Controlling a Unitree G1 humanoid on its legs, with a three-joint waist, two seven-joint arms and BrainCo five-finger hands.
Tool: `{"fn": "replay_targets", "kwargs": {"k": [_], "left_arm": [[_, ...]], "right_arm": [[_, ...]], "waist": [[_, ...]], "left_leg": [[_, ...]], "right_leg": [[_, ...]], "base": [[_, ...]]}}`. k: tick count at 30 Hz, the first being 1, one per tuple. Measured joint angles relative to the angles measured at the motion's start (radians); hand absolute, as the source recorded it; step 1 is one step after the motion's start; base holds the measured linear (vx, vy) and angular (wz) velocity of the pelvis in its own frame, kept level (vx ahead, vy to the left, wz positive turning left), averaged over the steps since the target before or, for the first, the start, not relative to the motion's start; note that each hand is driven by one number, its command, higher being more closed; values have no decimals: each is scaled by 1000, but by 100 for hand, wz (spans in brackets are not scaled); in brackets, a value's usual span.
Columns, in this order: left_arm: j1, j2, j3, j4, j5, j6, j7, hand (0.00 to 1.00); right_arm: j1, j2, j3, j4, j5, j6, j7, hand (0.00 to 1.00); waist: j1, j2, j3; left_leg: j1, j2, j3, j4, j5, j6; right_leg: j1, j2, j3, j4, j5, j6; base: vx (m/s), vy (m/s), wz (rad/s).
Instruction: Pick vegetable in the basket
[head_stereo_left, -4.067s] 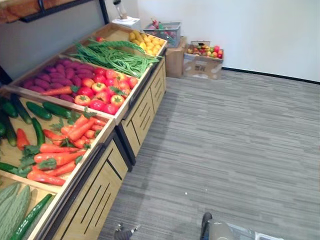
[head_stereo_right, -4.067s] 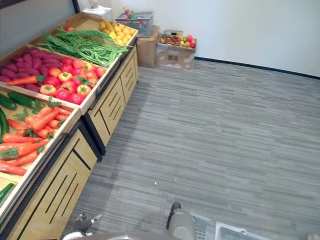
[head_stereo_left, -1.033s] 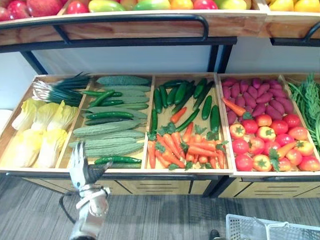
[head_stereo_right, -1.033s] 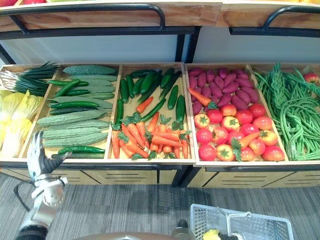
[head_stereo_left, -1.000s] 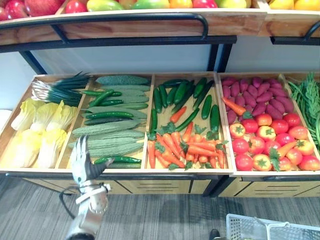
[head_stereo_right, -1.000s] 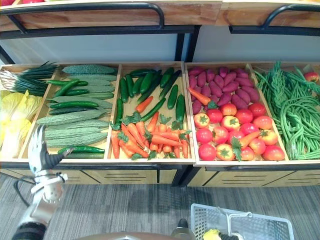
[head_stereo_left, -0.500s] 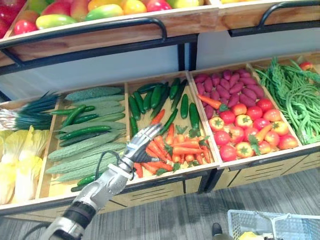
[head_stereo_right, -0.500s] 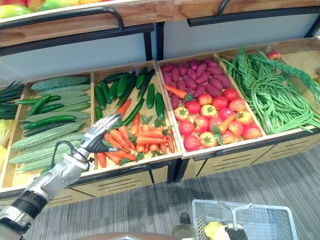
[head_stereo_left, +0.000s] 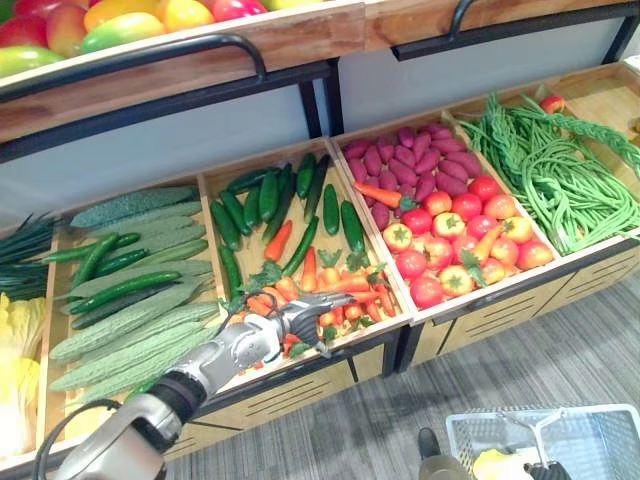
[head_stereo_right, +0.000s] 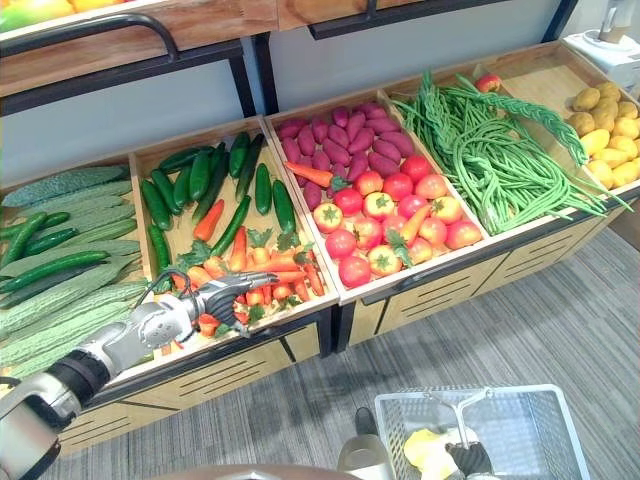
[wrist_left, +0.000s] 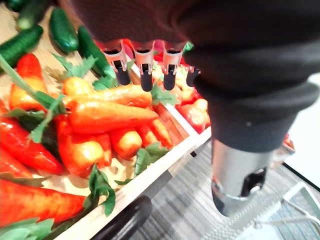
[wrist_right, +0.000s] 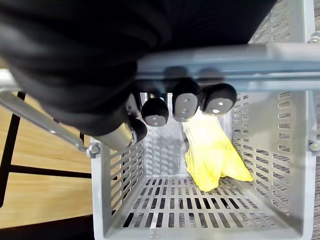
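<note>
My left robot hand (head_stereo_left: 295, 322), fingers apart, hovers over carrots (head_stereo_left: 345, 288) at the front edge of their crate (head_stereo_right: 300, 318) and should next close on one, while my right robot hand (wrist_right: 182, 102) clasps the basket (head_stereo_right: 395, 430) by its handle

Clearance over the carrots (head_stereo_left: 345, 285): open air around my left hand (head_stereo_left: 305, 318); front rim (head_stereo_right: 285, 325) below, upper shelf (head_stereo_left: 300, 35) overhanging behind. Handle (wrist_right: 240, 52) crosses the basket (head_stereo_right: 568, 430) mouth.
</note>
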Motion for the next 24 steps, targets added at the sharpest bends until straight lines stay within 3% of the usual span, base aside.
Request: {"fn": "replay_targets", "kwargs": {"k": [7,17,21,24], "left_arm": [[-21,26,-45,-2,-41,0,-50,0],[-27,30,-97,-1,-39,-1,-77,0],[-36,30,-99,0,-18,12,-39,0],[-53,29,-96,24,50,49,71,0]], "right_arm": [[-9,-107,-13,-20,-36,-43,45,100],[-13,-119,-14,-75,-36,-60,104,100],[-13,-119,-12,-77,-36,-60,106,100],[-13,-119,-9,-77,-36,-60,106,100]], "waist": [[-6,-1,11],[-8,-16,23],[-17,-16,24],[-25,-19,26]], "left_leg": [[0,2,1,3,-1,-1],[-21,6,14,19,-5,-7],[-23,9,18,18,-5,-7],[-23,9,21,18,-6,-8]], "right_leg": [[-2,1,0,6,-1,-1],[-45,2,19,42,-9,-12],[-51,7,22,46,-9,-11],[-52,8,24,46,-9,-11]], "base": [[-23,-25,0],[-45,-31,-5],[-4,-22,-2],[-1,-5,-1]]}}
